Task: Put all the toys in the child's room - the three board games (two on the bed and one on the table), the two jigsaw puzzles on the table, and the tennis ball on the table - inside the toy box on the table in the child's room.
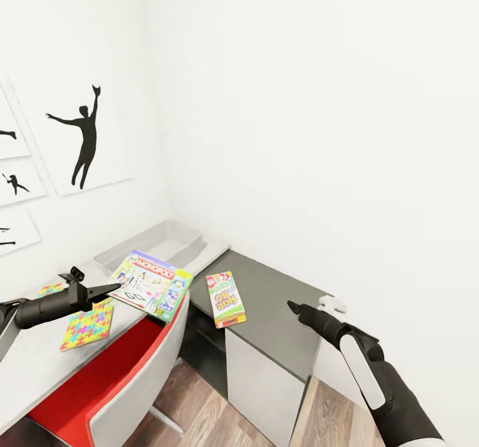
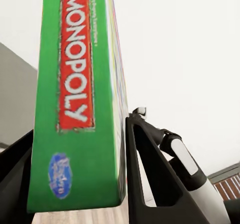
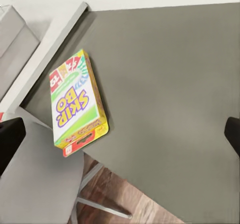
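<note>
My left gripper (image 1: 112,290) is clamped on the edge of the Monopoly box (image 1: 152,283); in the left wrist view the box's green side (image 2: 80,109) sits squarely between the two black fingers (image 2: 150,174). I hold the box tilted over the near edge of the table (image 1: 40,360), just this side of the toy box (image 1: 152,243), which stands at the table's far end against the wall. One jigsaw puzzle (image 1: 88,324) lies flat on the table under my left arm; a second multicoloured piece (image 1: 50,289) shows beyond the arm, partly hidden.

The SKIP-BO box (image 1: 225,298) lies flat on the dark grey cabinet top (image 1: 279,300) right of the table, its near end overhanging the edge. In the right wrist view the same box (image 3: 77,104) lies between the spread fingertips (image 3: 10,136). My right gripper (image 1: 293,306) hovers over that grey top, jaws apart, holding nothing.

A red-seated chair (image 1: 126,380) stands tucked under the table.
</note>
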### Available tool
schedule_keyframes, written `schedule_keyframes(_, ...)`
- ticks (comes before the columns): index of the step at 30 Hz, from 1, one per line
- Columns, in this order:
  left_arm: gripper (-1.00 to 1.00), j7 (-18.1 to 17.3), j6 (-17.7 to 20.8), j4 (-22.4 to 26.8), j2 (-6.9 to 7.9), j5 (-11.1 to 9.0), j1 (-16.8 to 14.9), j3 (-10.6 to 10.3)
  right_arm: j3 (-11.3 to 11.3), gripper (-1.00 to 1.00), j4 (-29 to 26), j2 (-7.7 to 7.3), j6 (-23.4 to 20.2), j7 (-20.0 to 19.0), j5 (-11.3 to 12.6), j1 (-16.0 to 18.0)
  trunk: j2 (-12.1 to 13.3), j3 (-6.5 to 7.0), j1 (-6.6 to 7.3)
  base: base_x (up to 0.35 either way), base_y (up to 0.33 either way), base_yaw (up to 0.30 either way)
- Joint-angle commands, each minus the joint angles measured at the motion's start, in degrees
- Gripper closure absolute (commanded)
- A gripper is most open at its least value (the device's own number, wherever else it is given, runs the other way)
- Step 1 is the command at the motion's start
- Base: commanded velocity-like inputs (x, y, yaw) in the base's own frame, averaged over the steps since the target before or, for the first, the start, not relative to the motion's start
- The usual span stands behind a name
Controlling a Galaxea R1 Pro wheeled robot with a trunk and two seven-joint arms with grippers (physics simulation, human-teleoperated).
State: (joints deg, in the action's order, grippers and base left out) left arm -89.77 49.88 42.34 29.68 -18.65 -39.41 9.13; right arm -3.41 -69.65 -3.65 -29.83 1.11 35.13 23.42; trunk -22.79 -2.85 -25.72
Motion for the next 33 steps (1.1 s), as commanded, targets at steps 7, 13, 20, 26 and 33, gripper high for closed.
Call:
schedule_keyframes(7, 1.00, -0.2, 0.6, 0.0, 0.02, -0.1, -0.1, 0.0, -0.2, -1.00, -5.8, 0.46, -0.8, 0.2, 0.2, 0.3, -0.1, -0.13, -0.06, 0.131, -0.095, 0.000)
schedule_keyframes(13, 1.00, -0.2, 0.6, 0.0, -0.05, -0.2, -0.1, 0.0, -0.2, -1.00, -7.6, 0.62, -1.7, 0.2, 0.3, 0.4, -0.1, -0.13, -0.06, 0.018, -0.010, 0.000)
schedule_keyframes(20, 1.00, -0.2, 0.6, 0.0, 0.00, -0.1, -0.1, 0.0, -0.9, -1.00, -7.8, 0.76, -2.3, 0.3, 0.2, 0.4, -0.1, -0.13, -0.06, 0.112, -0.094, 0.000)
schedule_keyframes(26, 1.00, -0.2, 0.6, 0.0, 0.08, -0.1, -0.1, 0.0, -1.3, -1.00, -7.7, 0.82, -2.3, 0.4, 0.0, 0.4, -0.1, -0.13, -0.06, 0.039, -0.039, 0.000)
schedule_keyframes(33, 1.00, -0.2, 0.6, 0.0, 0.07, -0.2, -0.1, 0.0, -1.6, -1.00, -7.7, 0.88, -2.2, 0.4, -0.3, 0.4, -0.1, -0.13, -0.06, 0.002, 0.094, 0.000)
